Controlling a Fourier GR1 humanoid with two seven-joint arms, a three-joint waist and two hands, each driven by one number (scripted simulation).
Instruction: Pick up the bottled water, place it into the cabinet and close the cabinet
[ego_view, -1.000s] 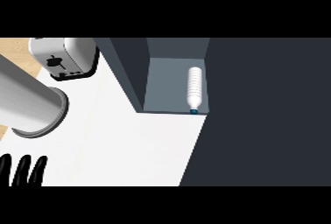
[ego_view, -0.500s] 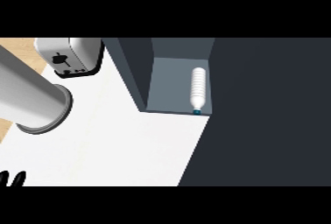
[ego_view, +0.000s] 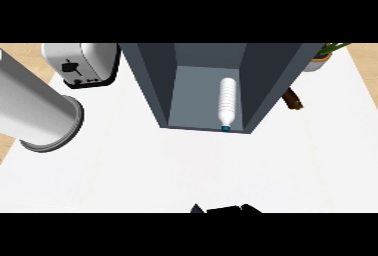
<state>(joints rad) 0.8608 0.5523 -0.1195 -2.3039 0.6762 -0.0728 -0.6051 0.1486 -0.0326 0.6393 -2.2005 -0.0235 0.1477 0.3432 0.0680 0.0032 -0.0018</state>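
Head view: the dark grey cabinet (ego_view: 159, 85) stands open at 12 o'clock on the white counter (ego_view: 184, 170), its walls flaring toward the viewer around a paler inner floor. The bottled water (ego_view: 227, 102) lies inside it on that floor, close to the right-hand wall, its blue cap at the cabinet's front edge and pointing to 6 o'clock.

At 10 o'clock a silver toaster (ego_view: 81, 62) sits just beside the cabinet's left wall. Below it, at 9 o'clock, a large grey cylinder (ego_view: 33, 117) slants in from the left edge, its rimmed end resting over the counter. At 2 o'clock, beyond the cabinet's right wall, a potted plant (ego_view: 321, 59) shows partly, with a dark brown object (ego_view: 294, 100) just below it.

At 6 o'clock only black tips of 1 hand (ego_view: 221, 209) break the lower edge; whether its fingers are spread or curled, and which hand it is, cannot be told.
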